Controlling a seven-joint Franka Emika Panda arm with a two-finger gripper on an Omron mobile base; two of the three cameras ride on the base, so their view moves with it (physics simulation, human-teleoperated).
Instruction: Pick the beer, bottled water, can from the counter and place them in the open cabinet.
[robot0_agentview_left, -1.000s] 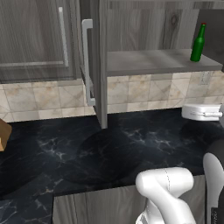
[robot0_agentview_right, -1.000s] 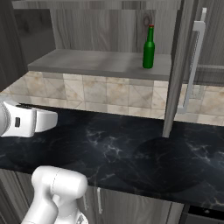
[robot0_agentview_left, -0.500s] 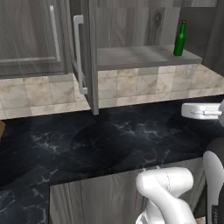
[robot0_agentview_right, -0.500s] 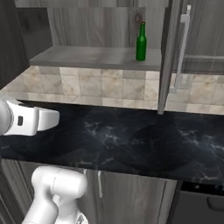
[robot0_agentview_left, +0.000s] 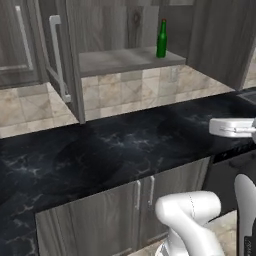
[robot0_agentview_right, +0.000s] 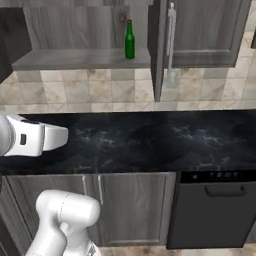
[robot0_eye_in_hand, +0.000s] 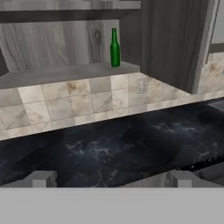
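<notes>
The beer (robot0_eye_in_hand: 114, 47) stands upright on the shelf of the open cabinet (robot0_eye_in_hand: 65, 73), ahead of and above the gripper (robot0_eye_in_hand: 109, 179), so 1 of 3 items looks delivered. The gripper's 2 fingers stand wide apart and hold nothing, free for the next pick. The right base view shows the door's silver bar handle (robot0_agentview_right: 171, 42), beyond the hand view's frame.

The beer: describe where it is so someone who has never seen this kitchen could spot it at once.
Look above the counter to the open cabinet, whose door swings out beside the tiled wall. The beer stands upright on its lower shelf, near one end. It is a slim dark green glass bottle, standing alone there.
</notes>
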